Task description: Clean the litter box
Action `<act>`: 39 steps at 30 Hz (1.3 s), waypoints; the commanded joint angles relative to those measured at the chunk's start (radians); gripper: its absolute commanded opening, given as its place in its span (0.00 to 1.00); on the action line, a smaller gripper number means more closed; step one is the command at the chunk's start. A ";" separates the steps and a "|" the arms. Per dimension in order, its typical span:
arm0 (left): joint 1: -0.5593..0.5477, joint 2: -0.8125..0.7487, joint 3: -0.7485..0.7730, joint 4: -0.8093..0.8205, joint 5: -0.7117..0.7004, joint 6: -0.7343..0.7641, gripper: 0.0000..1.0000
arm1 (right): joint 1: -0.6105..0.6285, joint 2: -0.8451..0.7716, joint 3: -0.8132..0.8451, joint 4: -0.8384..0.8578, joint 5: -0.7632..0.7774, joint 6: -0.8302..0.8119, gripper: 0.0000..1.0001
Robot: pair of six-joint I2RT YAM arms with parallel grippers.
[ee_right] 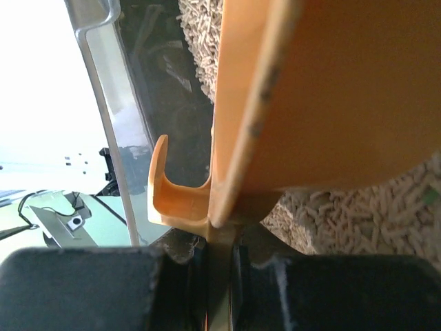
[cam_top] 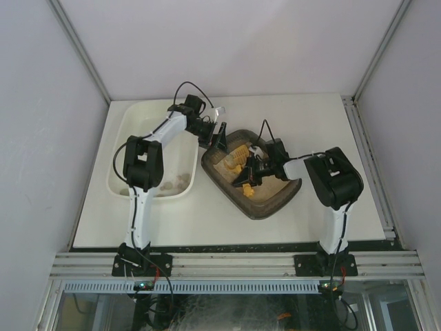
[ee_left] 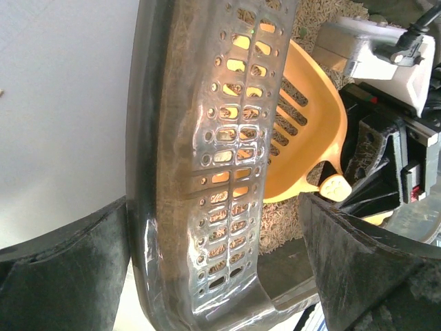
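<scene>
The dark brown litter box sits mid-table, holding beige pellet litter. My left gripper is open and straddles the box's far-left rim. In the left wrist view the slotted rim runs between the two fingers; the left finger is against it and the right finger stands clear of it. My right gripper is shut on the handle of an orange slotted scoop and holds it inside the box over the litter. The scoop also shows in the left wrist view and, close up, in the right wrist view.
A larger white rectangular tub stands left of the litter box, almost touching it, with some clumps at its near end. White enclosure walls stand to the left, right and back. The arm bases sit on a metal rail at the near edge.
</scene>
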 commanded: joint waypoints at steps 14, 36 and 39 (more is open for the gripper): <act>-0.019 -0.071 -0.023 -0.025 0.067 -0.017 1.00 | -0.038 -0.166 -0.006 -0.299 0.044 -0.138 0.00; -0.018 -0.078 -0.007 -0.044 0.041 -0.006 1.00 | -0.062 -0.286 -0.089 -0.104 -0.040 -0.141 0.00; -0.011 -0.089 0.011 -0.046 0.028 -0.006 1.00 | -0.069 -0.292 -0.090 -0.115 -0.033 -0.166 0.00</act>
